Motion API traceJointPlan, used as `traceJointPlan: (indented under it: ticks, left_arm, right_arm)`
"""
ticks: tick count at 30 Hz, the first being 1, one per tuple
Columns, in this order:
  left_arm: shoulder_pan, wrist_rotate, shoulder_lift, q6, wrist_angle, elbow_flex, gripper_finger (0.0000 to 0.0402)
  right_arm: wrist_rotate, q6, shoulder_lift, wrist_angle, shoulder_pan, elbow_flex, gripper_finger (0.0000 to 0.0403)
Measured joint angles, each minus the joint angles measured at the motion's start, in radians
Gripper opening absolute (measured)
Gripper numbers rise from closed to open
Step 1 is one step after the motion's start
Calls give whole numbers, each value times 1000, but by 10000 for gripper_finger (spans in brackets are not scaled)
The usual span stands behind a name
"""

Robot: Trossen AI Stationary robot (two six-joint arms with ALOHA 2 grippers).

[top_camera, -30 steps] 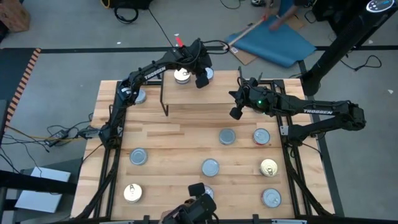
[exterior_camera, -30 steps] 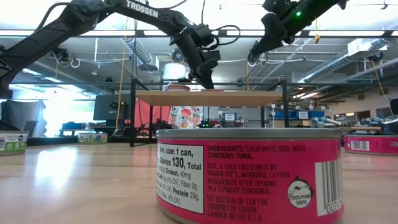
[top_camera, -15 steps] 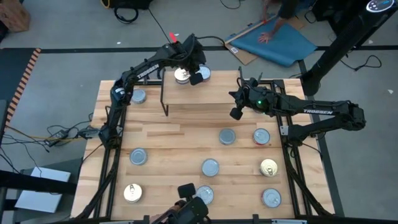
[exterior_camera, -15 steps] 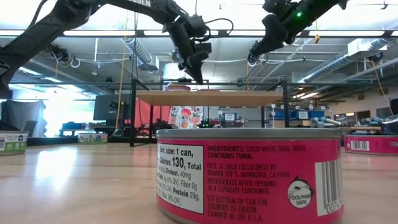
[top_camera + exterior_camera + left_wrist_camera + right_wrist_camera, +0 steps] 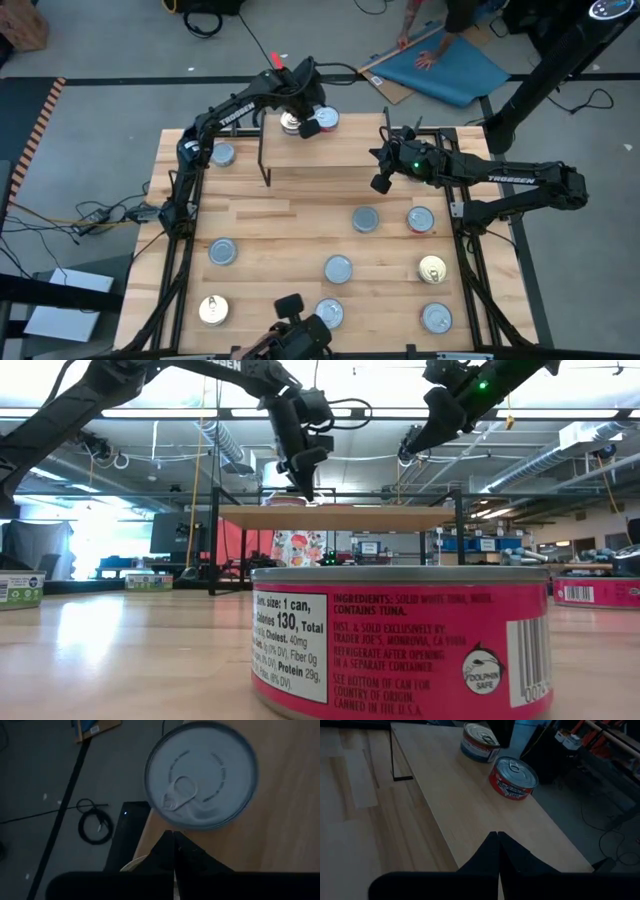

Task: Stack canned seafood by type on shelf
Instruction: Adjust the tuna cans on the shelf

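The shelf [image 5: 350,152], a light-wood board on black wire legs, stands at the table's far side. Two tins stand at its far left edge: a blue-labelled one [image 5: 479,742] and a red-labelled, silver-topped one [image 5: 513,777], whose top fills the left wrist view [image 5: 201,775]. My left gripper [image 5: 308,125] is shut and hovers just above the board between them [image 5: 303,492]; it shows no touch on either. My right gripper [image 5: 377,155] is shut and hangs over the shelf's right part [image 5: 405,455], pointing toward the tins. Several more tins lie on the table in front of the shelf.
Loose tins stand on the table: silver ones [image 5: 366,220] [image 5: 338,268] [image 5: 223,252], a red-rimmed one [image 5: 421,220], gold ones [image 5: 432,268] [image 5: 213,310]. A pink-labelled tin [image 5: 400,640] stands close to the low camera. Beyond the far edge a person's hand [image 5: 425,58] rests on a blue mat.
My left gripper, shut throughout, has risen a little off the shelf and drawn back from over the red-labelled tin toward the table's left, and now stands between the two tins. The red-labelled tin has shifted a little left, toward the blue-labelled one; the other tins and my right gripper have kept their places.
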Motion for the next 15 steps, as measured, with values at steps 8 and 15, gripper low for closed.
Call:
traceJointPlan:
  ticks: [8,15]
  left_arm:
    - [3,-22,0,2,-26,0,1]
    - [3,-61,-1,3,-46,0,1]
  right_arm:
    - [0,0,0,0,0,0,7]
    - [0,0,0,-2,0,0,7]
